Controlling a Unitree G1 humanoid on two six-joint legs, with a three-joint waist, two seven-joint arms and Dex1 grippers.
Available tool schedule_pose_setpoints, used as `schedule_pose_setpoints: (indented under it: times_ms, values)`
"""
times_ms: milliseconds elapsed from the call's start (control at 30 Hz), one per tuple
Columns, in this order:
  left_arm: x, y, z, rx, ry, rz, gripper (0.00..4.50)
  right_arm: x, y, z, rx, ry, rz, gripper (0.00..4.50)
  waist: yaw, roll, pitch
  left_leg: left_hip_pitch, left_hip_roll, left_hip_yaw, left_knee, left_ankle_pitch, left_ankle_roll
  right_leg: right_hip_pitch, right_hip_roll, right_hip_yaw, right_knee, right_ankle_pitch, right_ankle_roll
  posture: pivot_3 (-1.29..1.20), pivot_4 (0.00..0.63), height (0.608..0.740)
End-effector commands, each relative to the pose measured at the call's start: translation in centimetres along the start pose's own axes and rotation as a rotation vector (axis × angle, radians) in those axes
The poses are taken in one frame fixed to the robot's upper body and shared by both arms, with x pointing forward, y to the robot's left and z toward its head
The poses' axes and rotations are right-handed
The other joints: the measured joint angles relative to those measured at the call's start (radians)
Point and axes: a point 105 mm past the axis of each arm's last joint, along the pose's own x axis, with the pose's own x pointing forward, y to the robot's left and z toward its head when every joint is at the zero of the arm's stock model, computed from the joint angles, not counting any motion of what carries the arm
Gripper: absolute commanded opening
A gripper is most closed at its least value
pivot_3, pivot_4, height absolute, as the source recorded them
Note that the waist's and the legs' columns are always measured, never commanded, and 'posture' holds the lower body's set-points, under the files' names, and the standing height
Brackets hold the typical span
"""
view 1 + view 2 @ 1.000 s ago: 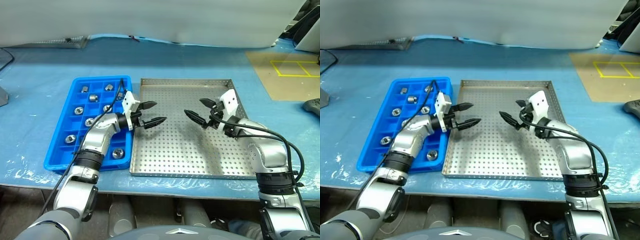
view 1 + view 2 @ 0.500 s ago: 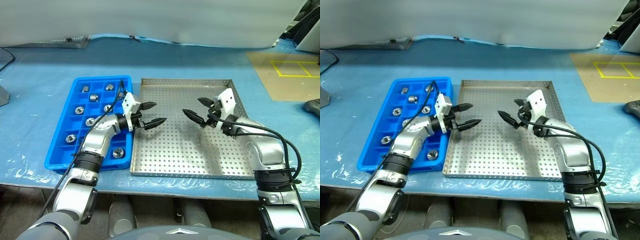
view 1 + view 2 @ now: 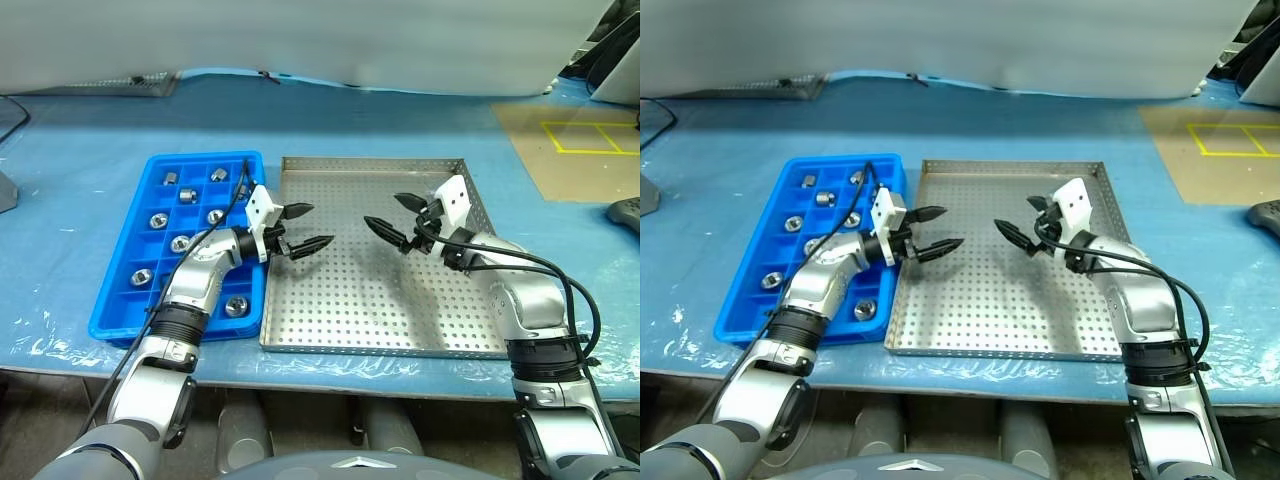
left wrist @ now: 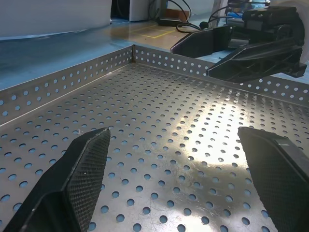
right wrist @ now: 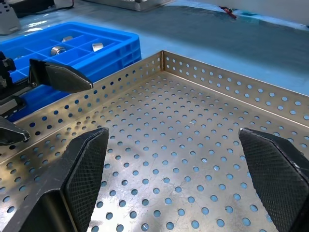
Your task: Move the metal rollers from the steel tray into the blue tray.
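Perforated steel tray (image 3: 370, 300), shiny floor bare. Gridded blue tray (image 3: 120, 305) holds ringed metal rollers (image 3: 181, 243). Both grippers' black fingers apart: left gripper (image 3: 302, 229), right gripper (image 3: 392, 220).

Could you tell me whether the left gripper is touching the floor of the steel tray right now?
Apart. In the left wrist view, the left gripper hangs open above the steel tray, with bare perforated floor visible beneath its fingers.
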Motion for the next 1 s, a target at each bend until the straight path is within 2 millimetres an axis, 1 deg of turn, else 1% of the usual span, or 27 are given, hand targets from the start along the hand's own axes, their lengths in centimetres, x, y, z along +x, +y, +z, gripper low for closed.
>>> schedule_pose_setpoints:
  times_ms: [33,167,333,500,633,1000]
  values:
    - [0.0,-0.1,0.6,0.036,-0.016,-0.005,4.46,0.1,0.2,1.0,-0.022,-0.041,0.008,4.50,0.001,0.000,0.000,0.000,0.000,0.000,0.000,0.000,0.000,0.000,0.000,0.000,0.000,0.000,0.000,-0.08,0.150,0.740]
    - [0.0,-0.3,0.5,0.039,-0.014,0.004,4.46,0.3,0.5,0.3,-0.021,-0.016,0.031,4.50,0.002,0.000,0.000,0.000,0.000,0.000,0.000,0.000,0.000,0.000,0.000,0.000,0.000,0.000,0.000,-0.05,0.150,0.740]
    - [-0.3,-0.2,0.4,0.034,-0.020,0.039,4.46,0.7,0.5,0.3,-0.017,-0.017,0.037,4.50,0.002,0.000,0.000,0.000,0.000,0.000,0.000,0.000,0.000,0.000,0.000,-0.001,0.000,0.000,0.000,-0.02,0.150,0.740]
    - [-0.5,-0.5,0.1,0.042,-0.010,0.047,4.46,0.8,0.6,0.1,-0.016,-0.013,0.051,4.50,0.005,0.000,0.000,-0.001,0.000,0.000,-0.001,0.000,0.000,0.000,-0.001,-0.001,-0.001,0.000,0.000,0.01,0.150,0.740]
    - [-0.6,-0.6,0.2,0.050,-0.015,0.057,4.46,1.0,1.0,-0.3,-0.019,0.001,0.078,4.50,0.006,0.000,0.000,-0.001,0.000,0.000,-0.001,0.000,0.000,0.000,-0.001,-0.001,-0.001,0.000,0.001,0.04,0.150,0.740]
    - [-1.0,-0.7,0.2,0.047,-0.020,0.093,4.46,1.5,1.3,-0.3,-0.023,0.008,0.111,4.50,0.034,0.000,0.000,-0.001,0.000,0.000,-0.002,0.000,0.000,-0.001,-0.001,-0.002,-0.001,-0.001,0.001,0.08,0.150,0.740]
